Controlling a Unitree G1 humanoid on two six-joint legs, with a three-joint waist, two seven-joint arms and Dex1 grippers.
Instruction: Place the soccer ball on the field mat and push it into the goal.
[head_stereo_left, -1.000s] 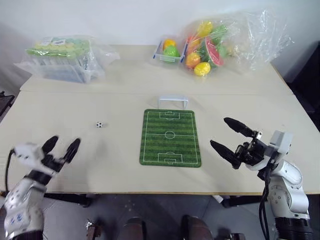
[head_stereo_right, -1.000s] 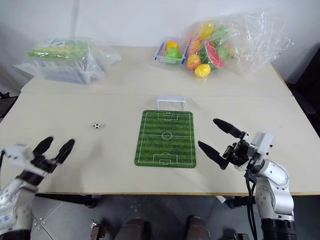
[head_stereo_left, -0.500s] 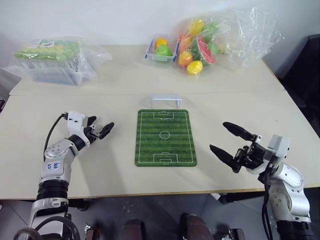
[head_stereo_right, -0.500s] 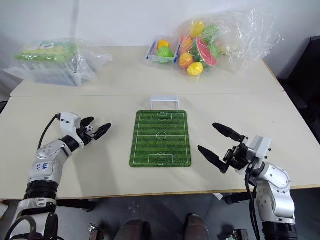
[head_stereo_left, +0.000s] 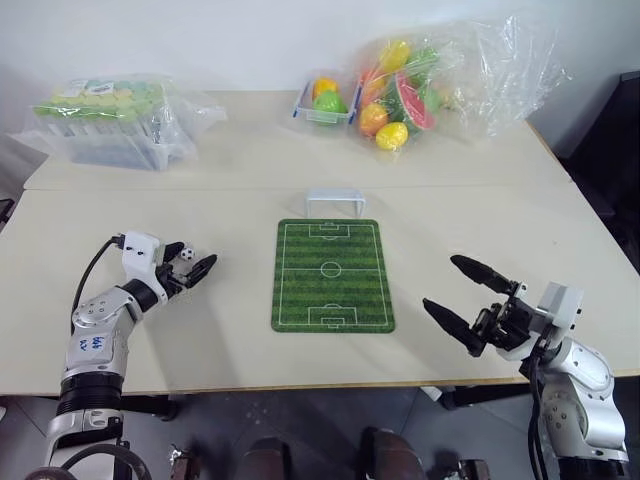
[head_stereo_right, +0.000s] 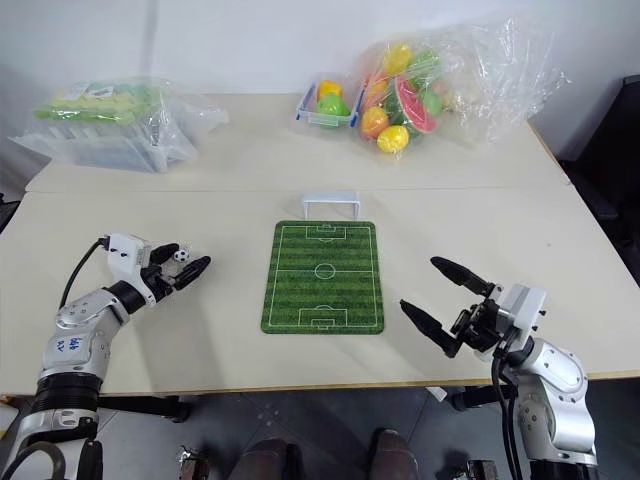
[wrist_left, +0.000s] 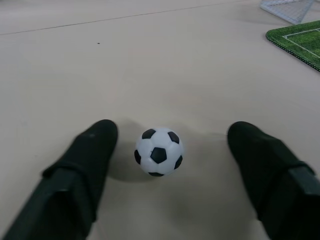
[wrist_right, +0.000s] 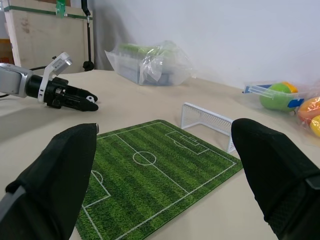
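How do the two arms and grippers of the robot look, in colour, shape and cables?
Both arms are silver-grey with rounded joints and white wrist blocks. The left gripper and right gripper each have two tapered black fingers. A black cable loops beside each forearm. The left arm carries a blue marking.

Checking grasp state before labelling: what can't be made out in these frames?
- Contact between the left gripper and the soccer ball: left wrist view shows gaps on both sides; head views too small to confirm.
- Contents of the plastic-wrapped box: blurred by the wrap.
- Fruits in the clear bag: partly hidden by crinkled plastic.
- Net of the goal: too small in the head views.
- Right gripper: open, holding nothing.
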